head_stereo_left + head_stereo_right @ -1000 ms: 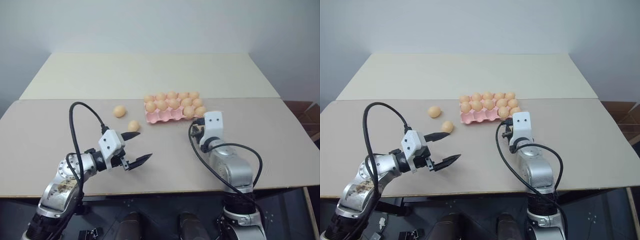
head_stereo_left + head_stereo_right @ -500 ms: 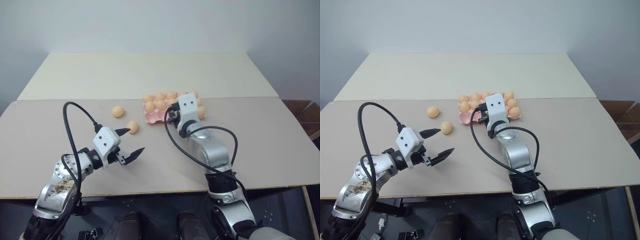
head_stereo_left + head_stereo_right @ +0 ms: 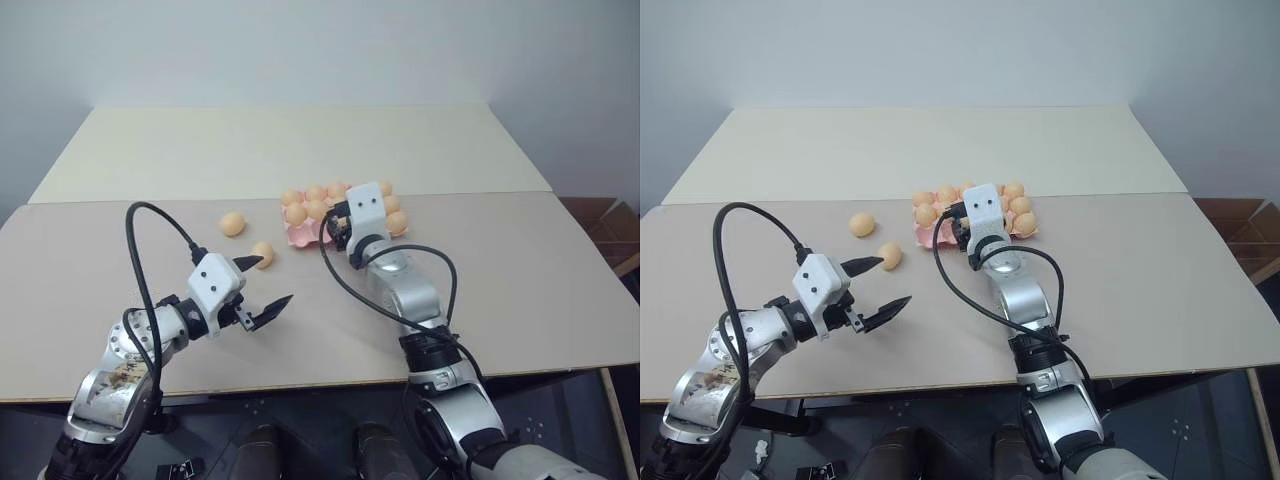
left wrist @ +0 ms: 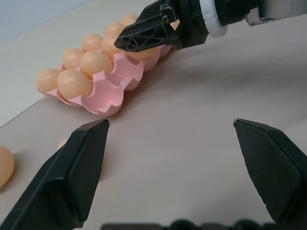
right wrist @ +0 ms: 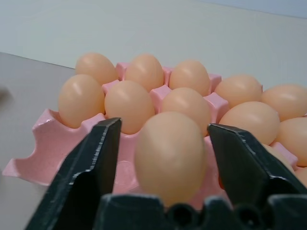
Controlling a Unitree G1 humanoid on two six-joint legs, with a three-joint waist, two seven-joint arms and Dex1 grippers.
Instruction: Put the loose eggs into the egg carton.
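Right wrist view, right claw (image 5: 163,143) spread around egg (image 5: 171,155) at carton (image 5: 48,139), left claw (image 3: 265,282) spread.

A plain pale wall (image 3: 300,50) is running right across the back, bluish-grey, nothing hanging on it. In front of it the desk (image 3: 560,270) is lying broad and beige, and a second, lighter cream tabletop (image 3: 290,145) is butting up against its far edge, a straight seam (image 3: 120,199) showing where the two are meeting. Soft, even light is falling over both surfaces. Off at the right edge, something reddish-brown (image 3: 612,225) is peeking out past the desk; what it is, I cannot tell. Below the front edge the floor (image 3: 580,420) is sitting dark.
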